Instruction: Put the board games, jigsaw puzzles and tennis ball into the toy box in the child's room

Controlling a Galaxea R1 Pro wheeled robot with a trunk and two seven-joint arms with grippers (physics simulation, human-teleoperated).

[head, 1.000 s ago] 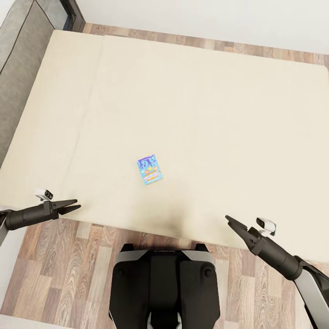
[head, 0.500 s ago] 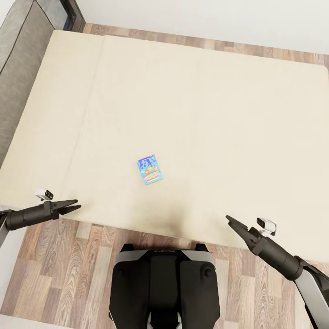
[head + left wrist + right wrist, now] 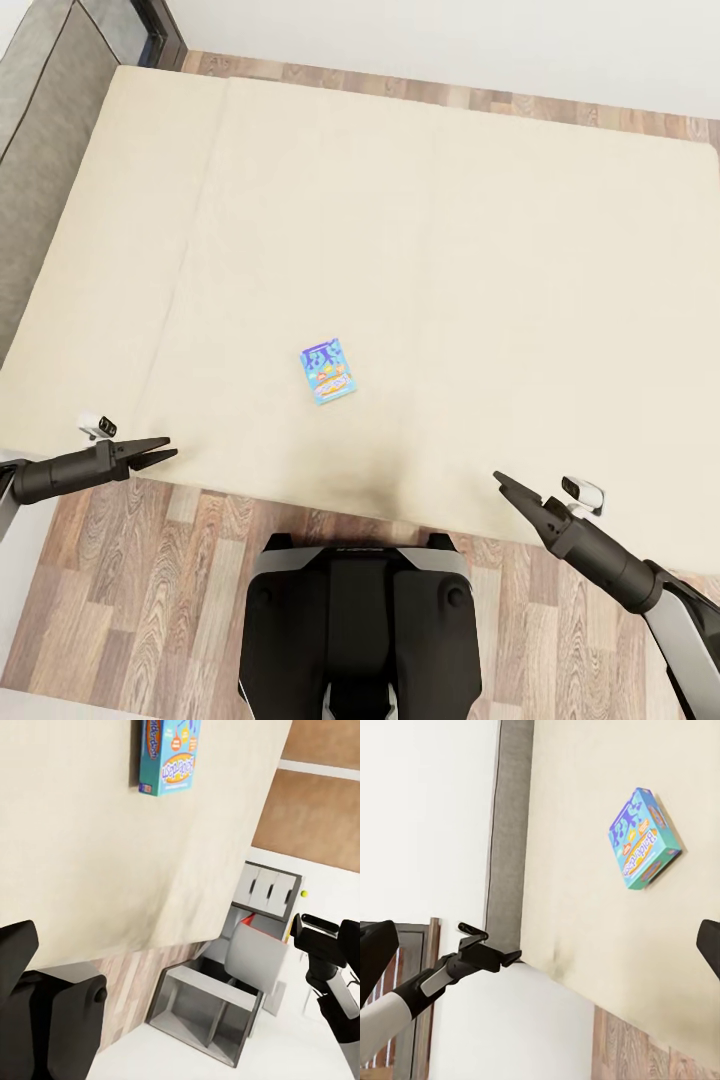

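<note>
Nothing has shifted since the earlier head views: the arms, the game and the camera sit just as they did.

One board game [image 3: 328, 371] lies flat on the beige bed [image 3: 450, 260], near its front edge, ahead of and between the two sets of jaws and well apart from both. It is nearer the left gripper [image 3: 160, 451] than the right gripper [image 3: 505, 485].

The left gripper hovers at the bed's front edge, its jaws wide open and holding nothing. The right gripper hovers over the same edge, jaws wide apart and empty.

The left wrist view shows the game [image 3: 169, 756] ahead on the mattress, and the right wrist view shows it [image 3: 643, 838] likewise.

The wood floor [image 3: 150, 600] lies under the arms.
</note>
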